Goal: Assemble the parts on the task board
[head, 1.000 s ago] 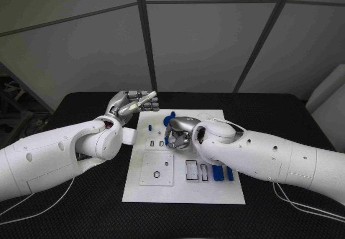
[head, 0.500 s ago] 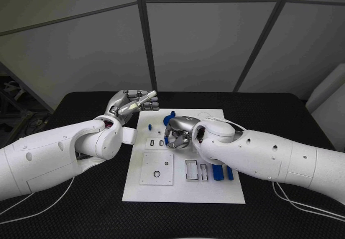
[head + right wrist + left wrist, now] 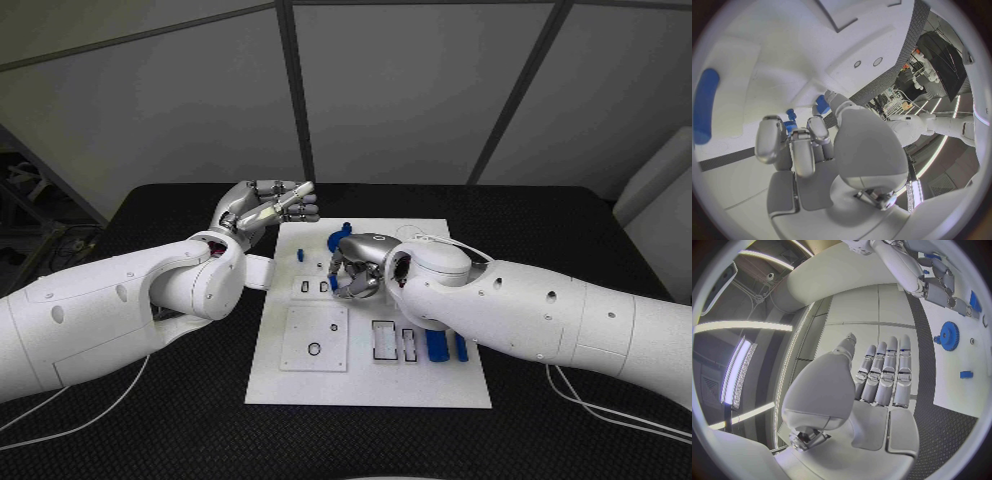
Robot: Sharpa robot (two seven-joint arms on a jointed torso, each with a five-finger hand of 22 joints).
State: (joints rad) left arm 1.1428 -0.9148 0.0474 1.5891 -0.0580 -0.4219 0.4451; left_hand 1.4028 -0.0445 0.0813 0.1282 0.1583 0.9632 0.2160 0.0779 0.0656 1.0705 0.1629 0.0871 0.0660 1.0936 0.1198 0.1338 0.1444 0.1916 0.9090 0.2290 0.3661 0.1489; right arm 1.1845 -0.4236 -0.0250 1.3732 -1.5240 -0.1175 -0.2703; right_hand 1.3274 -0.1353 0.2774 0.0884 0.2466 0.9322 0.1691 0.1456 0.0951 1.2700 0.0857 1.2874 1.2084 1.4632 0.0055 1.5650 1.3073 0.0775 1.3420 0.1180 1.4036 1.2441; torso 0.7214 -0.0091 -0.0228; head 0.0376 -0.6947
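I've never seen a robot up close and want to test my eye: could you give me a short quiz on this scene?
1. True or false: the silver many-fingered left hand holds a small blue part.
2. Which hand hangs curled over the middle of the flat white task board? A) the left hand B) the silver right hand
3. Fill in: the blue toothed wheel lies on the white ___.
Key: 1 false; 2 B; 3 board.

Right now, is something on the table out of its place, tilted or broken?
Nothing stands out. The task board lies flat, with the blue gear and the blue bars resting on it. The left hand is raised, holding nothing; the right hand is over the board.
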